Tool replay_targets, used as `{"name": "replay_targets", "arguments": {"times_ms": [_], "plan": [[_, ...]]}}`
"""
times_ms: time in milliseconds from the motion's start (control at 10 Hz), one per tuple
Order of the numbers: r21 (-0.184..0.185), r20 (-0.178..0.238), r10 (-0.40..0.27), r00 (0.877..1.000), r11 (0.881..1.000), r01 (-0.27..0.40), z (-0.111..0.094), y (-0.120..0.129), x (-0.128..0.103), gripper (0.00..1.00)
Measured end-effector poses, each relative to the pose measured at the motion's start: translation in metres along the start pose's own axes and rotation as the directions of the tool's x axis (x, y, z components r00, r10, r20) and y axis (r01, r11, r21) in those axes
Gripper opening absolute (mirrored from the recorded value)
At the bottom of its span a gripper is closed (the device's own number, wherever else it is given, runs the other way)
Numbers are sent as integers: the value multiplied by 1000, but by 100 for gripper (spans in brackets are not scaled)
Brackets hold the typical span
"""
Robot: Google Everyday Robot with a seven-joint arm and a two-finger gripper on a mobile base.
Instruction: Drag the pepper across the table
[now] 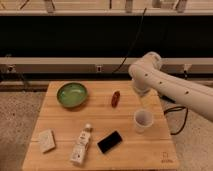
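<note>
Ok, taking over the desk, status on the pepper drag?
Gripper open, empty, by cup, right of pepper. Pepper lying on table, untouched. Nothing between them.

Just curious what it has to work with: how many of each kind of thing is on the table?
Bowl: 1
Pepper: 1
Cup: 1
Bottle: 1
Black slab: 1
Pale block: 1
Total: 6
Gripper hovers by the cup.
</note>
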Motion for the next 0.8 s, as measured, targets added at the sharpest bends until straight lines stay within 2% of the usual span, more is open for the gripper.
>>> {"name": "replay_targets", "arguments": {"times_ms": [500,800], "plan": [[7,11,-99,995,995,99,16,-9,-11,80],[11,19,-160,987,987,160,27,-13,-17,80]]}}
